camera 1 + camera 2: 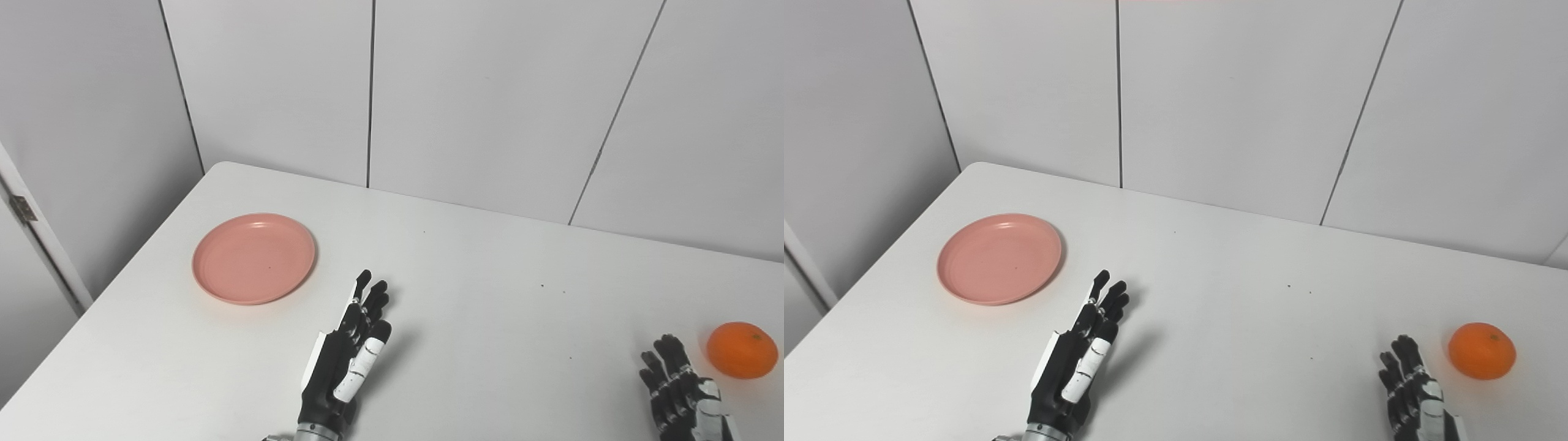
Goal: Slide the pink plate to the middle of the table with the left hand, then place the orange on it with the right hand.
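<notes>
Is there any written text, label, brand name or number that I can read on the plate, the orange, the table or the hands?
None: no readable text appears in either view. The pink plate, the orange, the white table, the left robot hand and the right robot hand carry no visible words, labels or numbers.

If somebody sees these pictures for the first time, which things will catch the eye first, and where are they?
On the white table, the two coloured things stand out: a pink plate, empty, near the far left corner, and an orange at the right edge. Next come the black robot hands, both empty with fingers extended: the left hand near the middle, right of the plate, and the right hand just left of the orange.
</notes>
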You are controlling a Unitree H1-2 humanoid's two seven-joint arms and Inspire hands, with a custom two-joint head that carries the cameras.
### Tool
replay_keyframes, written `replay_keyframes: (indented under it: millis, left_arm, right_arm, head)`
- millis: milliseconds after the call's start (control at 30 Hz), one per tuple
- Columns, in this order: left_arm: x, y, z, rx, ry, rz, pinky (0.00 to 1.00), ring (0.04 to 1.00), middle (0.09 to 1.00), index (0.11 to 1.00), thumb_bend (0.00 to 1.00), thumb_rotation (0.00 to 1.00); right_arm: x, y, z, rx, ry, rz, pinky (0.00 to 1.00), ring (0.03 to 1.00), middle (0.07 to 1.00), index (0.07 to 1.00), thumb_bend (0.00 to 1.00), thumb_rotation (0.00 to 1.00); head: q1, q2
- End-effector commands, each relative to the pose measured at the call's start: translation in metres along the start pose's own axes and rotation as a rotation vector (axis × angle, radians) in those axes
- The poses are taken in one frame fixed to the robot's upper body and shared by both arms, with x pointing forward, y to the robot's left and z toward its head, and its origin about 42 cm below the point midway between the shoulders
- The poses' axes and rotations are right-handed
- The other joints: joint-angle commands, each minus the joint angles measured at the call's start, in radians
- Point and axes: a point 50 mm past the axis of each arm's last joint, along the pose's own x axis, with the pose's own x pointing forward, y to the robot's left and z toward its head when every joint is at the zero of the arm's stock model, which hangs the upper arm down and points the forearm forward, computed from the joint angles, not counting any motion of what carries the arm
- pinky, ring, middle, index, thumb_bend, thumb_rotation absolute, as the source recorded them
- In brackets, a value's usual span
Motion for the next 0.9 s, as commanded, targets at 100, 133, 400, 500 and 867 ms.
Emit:
replay_keyframes:
  millis: [100, 133, 400, 500, 867]
  left_arm:
    - [-0.042, 0.019, -0.021, -0.034, 0.122, 0.085, 0.95, 0.916, 0.921, 0.913, 0.75, 0.71]
    - [-0.039, 0.019, -0.018, -0.052, 0.116, 0.1, 0.95, 0.911, 0.916, 0.906, 0.76, 0.71]
    - [-0.009, 0.025, 0.009, -0.086, 0.05, 0.096, 0.93, 0.894, 0.896, 0.848, 0.87, 0.75]
    - [0.005, 0.026, 0.025, -0.107, 0.011, 0.069, 0.92, 0.892, 0.884, 0.817, 0.85, 0.76]
    - [0.052, 0.033, 0.097, -0.175, -0.078, -0.002, 0.88, 0.887, 0.886, 0.801, 0.95, 0.79]
  right_arm:
    - [-0.031, -0.001, -0.038, 0.038, 0.116, -0.022, 1.0, 0.959, 0.965, 0.944, 0.82, 0.97]
    - [-0.031, 0.0, -0.038, 0.037, 0.115, -0.023, 1.0, 0.96, 0.965, 0.945, 0.82, 0.97]
    - [-0.031, 0.005, -0.037, 0.034, 0.114, -0.02, 1.0, 0.951, 0.962, 0.936, 0.83, 0.97]
    - [-0.031, 0.006, -0.036, 0.034, 0.11, -0.02, 1.0, 0.952, 0.963, 0.935, 0.83, 0.97]
    - [-0.03, 0.01, -0.037, 0.038, 0.105, -0.02, 0.98, 0.937, 0.951, 0.919, 0.83, 0.95]
  head:
    - [-0.005, 0.002]
    - [-0.006, 0.002]
    - [-0.02, 0.011]
    - [-0.021, 0.015]
    - [-0.027, 0.011]
